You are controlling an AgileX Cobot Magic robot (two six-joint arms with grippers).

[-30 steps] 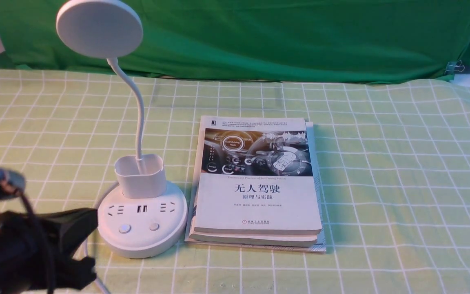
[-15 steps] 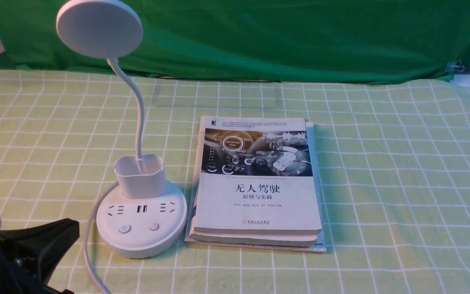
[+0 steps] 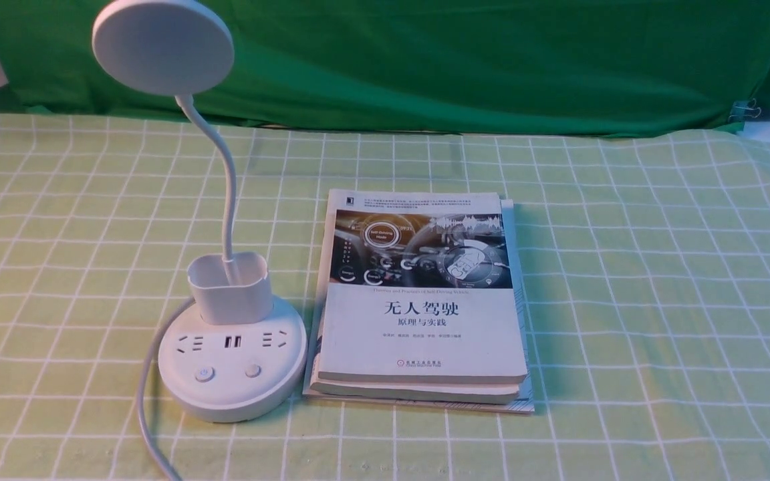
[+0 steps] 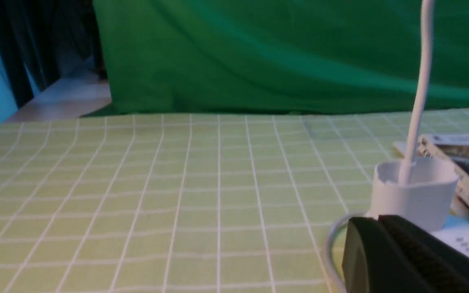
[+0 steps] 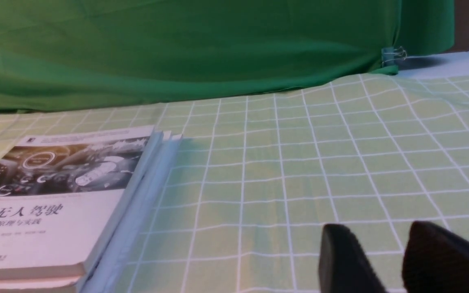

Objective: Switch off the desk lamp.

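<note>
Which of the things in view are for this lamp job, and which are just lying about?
For the job:
- desk lamp
- power-marked button, probably its switch
- second button, purpose unclear

Just lying about:
- stack of books
- binder clip on the green cloth

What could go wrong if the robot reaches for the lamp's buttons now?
It might press the wrong one: two small round buttons sit side by side. It could bump the lamp's thin, bendy neck. The cord curves beside the base, so the arm might snag it.
</note>
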